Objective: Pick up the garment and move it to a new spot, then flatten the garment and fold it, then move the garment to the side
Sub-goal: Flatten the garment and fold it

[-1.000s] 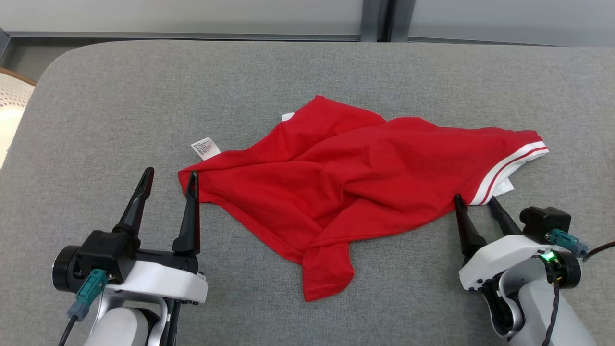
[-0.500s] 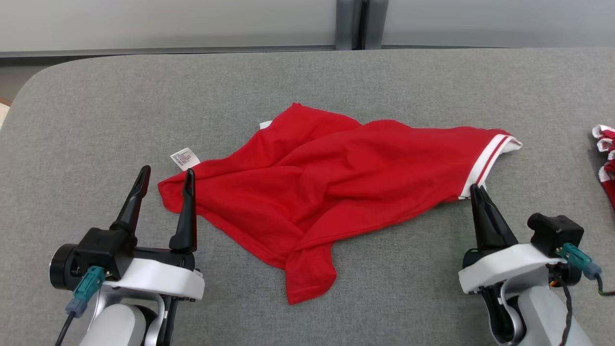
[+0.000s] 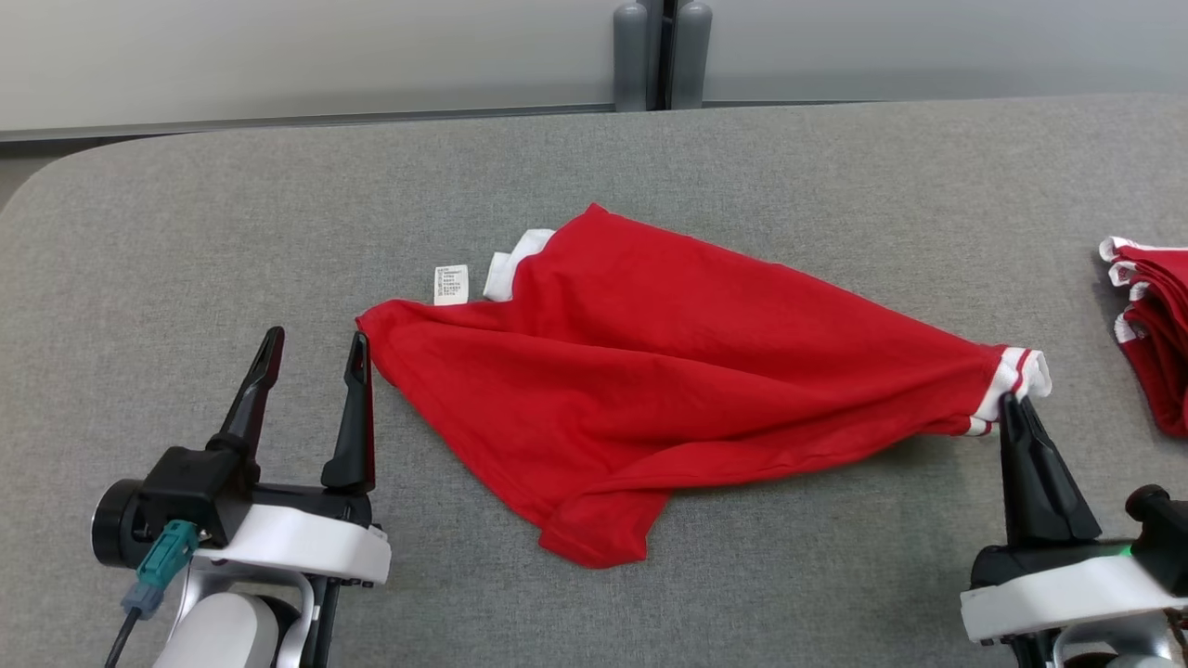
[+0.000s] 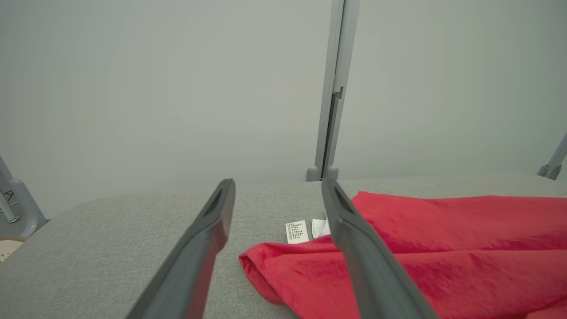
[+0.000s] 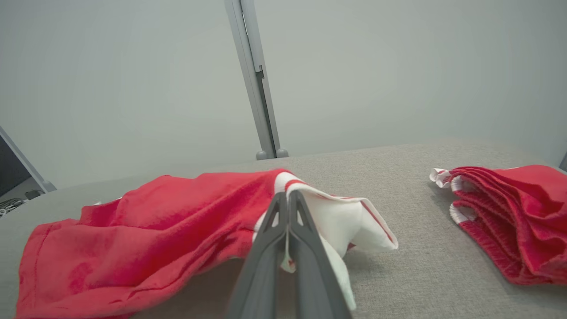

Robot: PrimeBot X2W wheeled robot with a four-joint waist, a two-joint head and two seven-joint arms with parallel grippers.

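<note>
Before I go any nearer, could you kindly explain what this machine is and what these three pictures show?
It is a wheeled robot with two arms, each ending in two long dark fingers. The top-down picture comes from a camera on its head, looking down at a grey padded table. The other two come from cameras on its wrists, each looking along that arm's fingers. A crumpled red garment lies on the table, a white label near its far edge. The right fingers are shut on its white-banded edge; the left fingers stand open by its other end, holding nothing. A pile of red clothes lies at the far right.
</note>
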